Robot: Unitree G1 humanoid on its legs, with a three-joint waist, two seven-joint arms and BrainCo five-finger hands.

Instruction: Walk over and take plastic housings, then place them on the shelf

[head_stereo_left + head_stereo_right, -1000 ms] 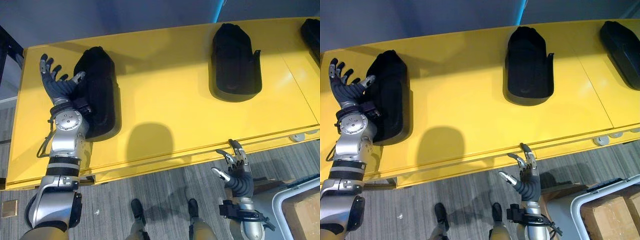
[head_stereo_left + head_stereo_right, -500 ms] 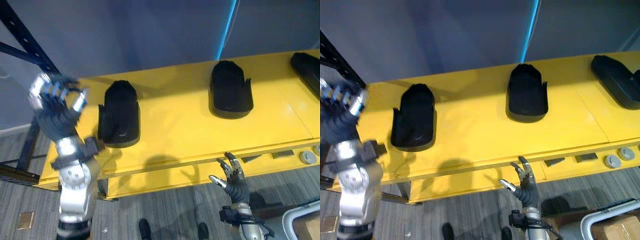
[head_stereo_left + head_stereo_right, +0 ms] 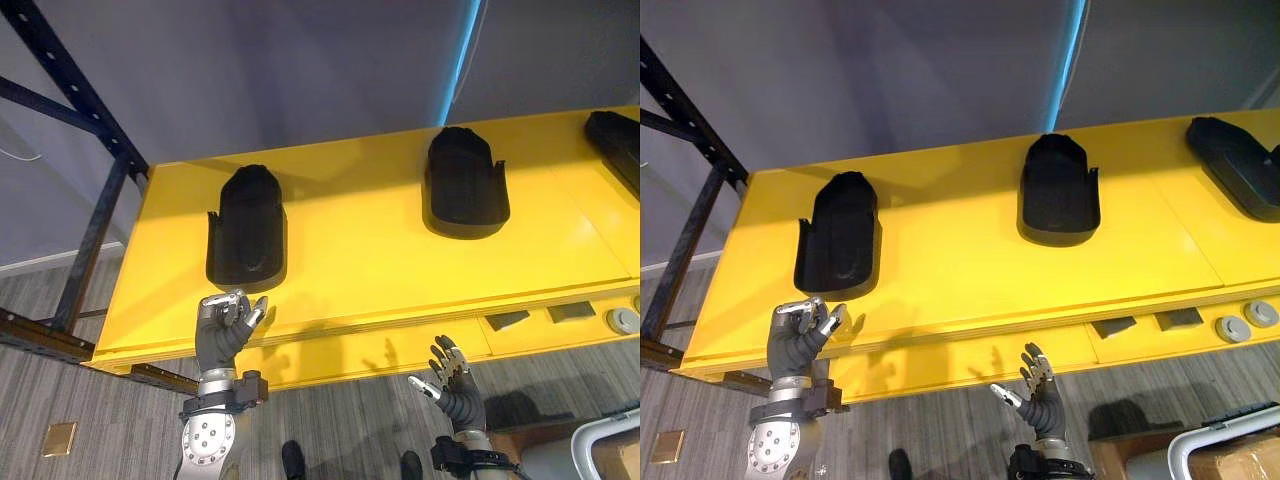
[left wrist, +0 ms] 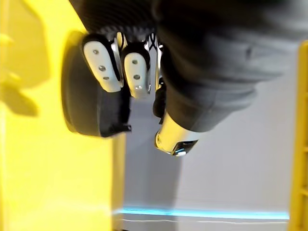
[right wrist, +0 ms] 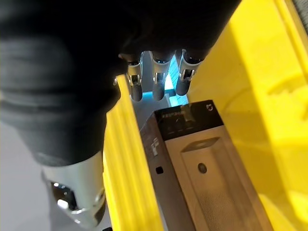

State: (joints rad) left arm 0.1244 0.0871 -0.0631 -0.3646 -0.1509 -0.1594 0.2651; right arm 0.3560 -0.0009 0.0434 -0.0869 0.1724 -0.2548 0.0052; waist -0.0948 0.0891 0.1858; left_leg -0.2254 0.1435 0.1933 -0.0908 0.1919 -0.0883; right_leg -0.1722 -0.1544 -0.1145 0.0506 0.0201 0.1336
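At the table's (image 3: 350, 250) left end stands a dark metal rack (image 3: 85, 150). Whether that rack or the yellow top itself is the shelf meant, I cannot tell.

Three black housings lie on the table, none in a hand. The left housing (image 3: 247, 238) sits toward the table's left end. The middle housing (image 3: 465, 183) is right of the table's centre. The right housing (image 3: 615, 135) is at the table's right end.

The left hand (image 3: 228, 325) is over the table's front edge, below the left housing. Its fingers are curled in and hold nothing; the left wrist view shows that housing past the folded fingers. The right hand (image 3: 455, 375) hangs lower, in front of the table's front edge and below the middle housing. Its fingers are spread and loose, and it is empty.

This scene fits housings waiting to be fetched. It fits equally well housings just set down, if the table is the goal.

Either way, the care needed is likely the same:
- Keep both hands clear of the table's front edge while the body shifts.
- Straighten the left hand's fingers before any reach, since a curled hand would likely knock the hollow shell rather than grasp it.
- Approach a housing along its long side walls, which probably give a firmer grip than the rounded end.
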